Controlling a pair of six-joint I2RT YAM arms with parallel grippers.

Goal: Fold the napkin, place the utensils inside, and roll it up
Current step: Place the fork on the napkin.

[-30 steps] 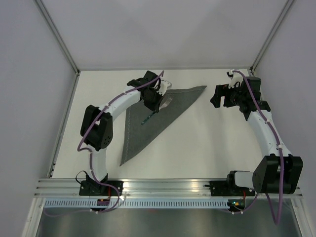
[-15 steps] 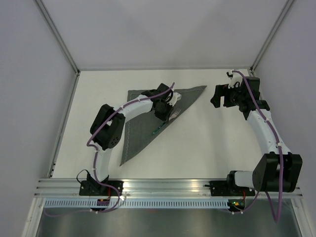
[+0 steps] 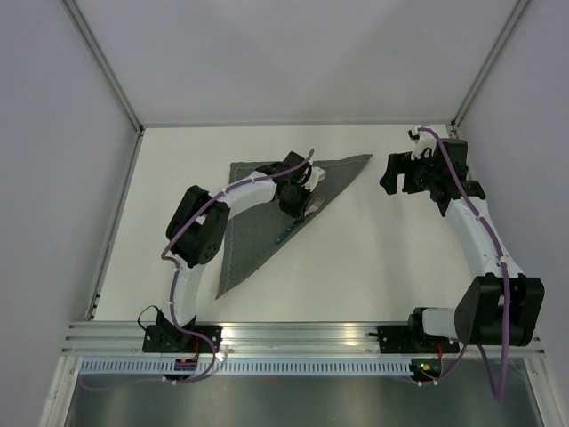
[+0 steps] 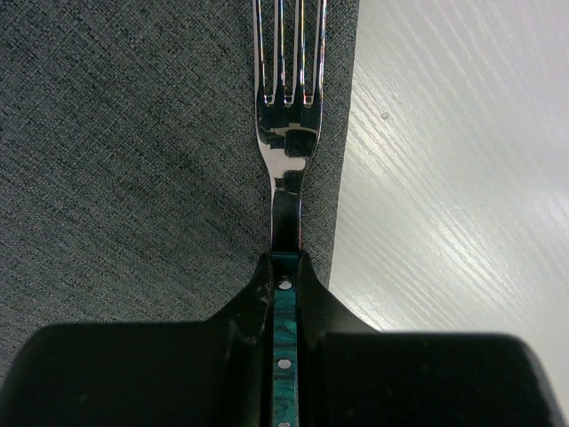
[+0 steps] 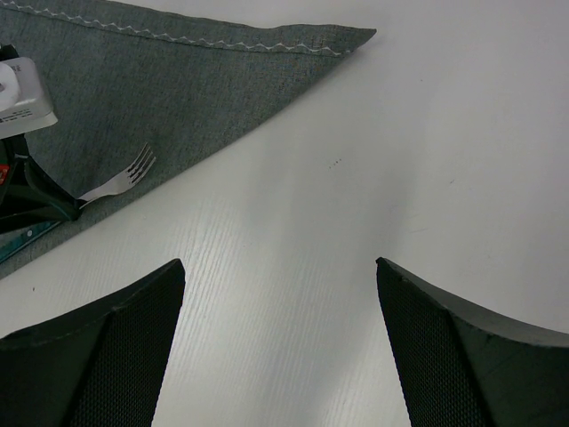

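The dark grey napkin (image 3: 253, 227) lies folded into a triangle on the white table; it also shows in the left wrist view (image 4: 133, 160) and the right wrist view (image 5: 178, 89). My left gripper (image 3: 298, 197) (image 4: 284, 262) is shut on the teal handle of a steel fork (image 4: 286, 133). The fork lies along the napkin's right folded edge, tines pointing away from the gripper. It also shows in the top view (image 3: 289, 229) and the right wrist view (image 5: 120, 182). My right gripper (image 3: 388, 178) (image 5: 280, 267) is open and empty over bare table, right of the napkin's far corner.
White walls with metal posts close in the table at the back and sides. The bare white tabletop (image 3: 373, 258) stretches between the napkin and the right arm. The aluminium rail (image 3: 302, 334) with both arm bases runs along the near edge.
My left gripper moved right and slightly nearer with the fork, from the napkin's upper middle to its right folded edge. In the last half second it barely moved. The right arm stayed still.
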